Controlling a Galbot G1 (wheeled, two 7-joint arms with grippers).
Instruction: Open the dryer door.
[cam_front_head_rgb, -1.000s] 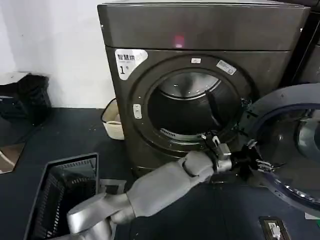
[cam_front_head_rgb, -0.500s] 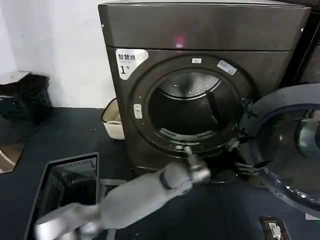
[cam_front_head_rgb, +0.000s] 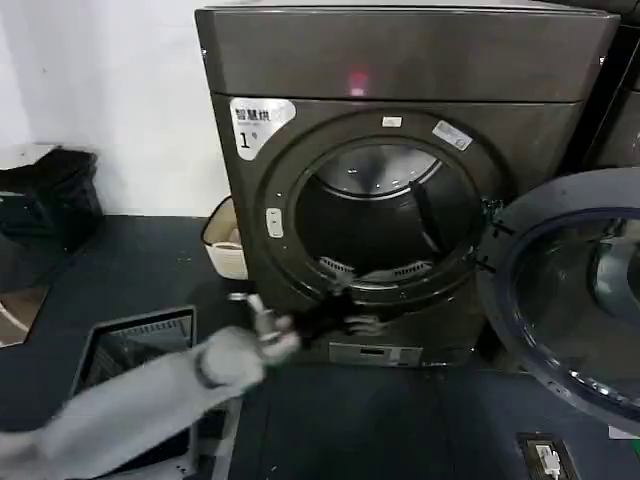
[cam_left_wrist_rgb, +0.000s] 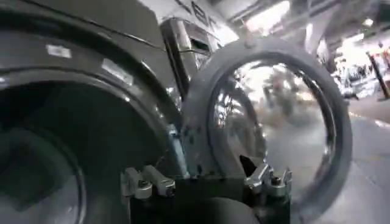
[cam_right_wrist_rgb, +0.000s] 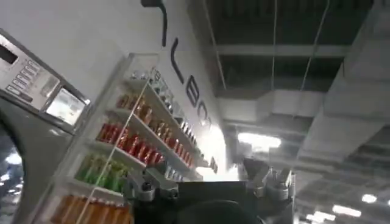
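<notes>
- The dryer door (cam_front_head_rgb: 565, 290) hangs swung wide at the dryer's (cam_front_head_rgb: 400, 60) right, cut off by the frame edge.
- Left gripper (cam_front_head_rgb: 340, 315), motion-blurred below the drum opening, fingers spread, holding nothing.
- Right gripper (cam_right_wrist_rgb: 210, 182) points at shelves; fingers spread, empty.

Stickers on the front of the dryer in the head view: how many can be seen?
4. A large white "1" sticker at the upper left of the dryer, a small one above the opening, one at its upper right, and one on its left rim.
</notes>
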